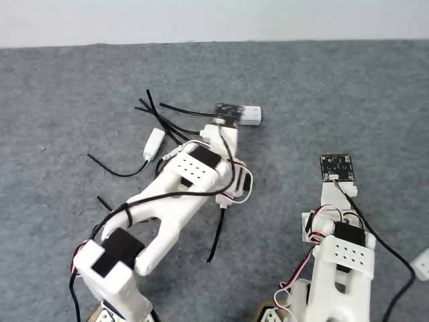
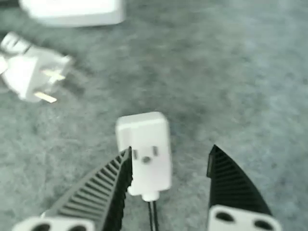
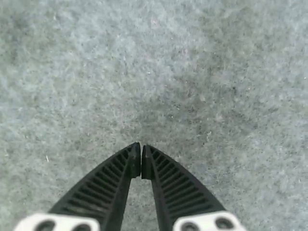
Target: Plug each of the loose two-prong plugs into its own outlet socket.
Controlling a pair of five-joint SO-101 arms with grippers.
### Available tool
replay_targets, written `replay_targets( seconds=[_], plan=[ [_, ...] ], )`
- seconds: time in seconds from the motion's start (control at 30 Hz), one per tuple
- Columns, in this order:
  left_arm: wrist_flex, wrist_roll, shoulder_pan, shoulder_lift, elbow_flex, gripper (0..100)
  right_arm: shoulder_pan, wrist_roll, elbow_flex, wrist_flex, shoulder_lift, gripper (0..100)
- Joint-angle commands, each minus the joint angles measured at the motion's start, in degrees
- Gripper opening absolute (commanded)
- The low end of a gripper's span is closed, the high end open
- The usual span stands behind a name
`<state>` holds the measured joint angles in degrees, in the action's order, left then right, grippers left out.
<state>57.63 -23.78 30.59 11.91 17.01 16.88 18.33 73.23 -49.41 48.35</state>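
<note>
Fingers of my left gripper [image 2: 169, 154] stand apart around a white socket [image 2: 144, 149] on its black cord [image 2: 152, 214]. One is above its left edge and the other is clear, which I read as lining up a grip to steady it. Its slots hold nothing, and a loose two-prong plug [image 2: 31, 79] lies near on the grey carpet [image 2: 231, 72]. In the high view this arm works at the upper middle beside a white block [image 1: 244, 115], while my right gripper [image 3: 140, 161] sits pressed together over bare carpet at the lower right.

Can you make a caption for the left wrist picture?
Open left hand at a white socket, two-prong plug lying nearby.
</note>
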Motion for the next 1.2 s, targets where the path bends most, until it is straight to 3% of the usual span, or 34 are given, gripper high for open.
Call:
replay_targets(
  seconds=[0.0, 0.43, 0.73, 1.17],
  plan=[
    [0.09, 1.14, 1.76, -2.81, -1.45, 24, -0.48, 0.79, -0.53, 0.84, 1.19, 1.5],
    [-4.31, 0.79, 1.85, -2.73, 4.62, 24, -0.48, 0.79, -0.53, 0.84, 1.10, 1.5],
    [-7.30, 0.97, -2.99, -1.58, 4.70, 24, -0.48, 0.79, -0.53, 0.84, 1.10, 1.5],
    [-5.89, 1.05, -2.46, 1.67, 0.66, 24, -0.48, 0.79, -0.53, 0.92, 1.10, 1.5]
  ],
)
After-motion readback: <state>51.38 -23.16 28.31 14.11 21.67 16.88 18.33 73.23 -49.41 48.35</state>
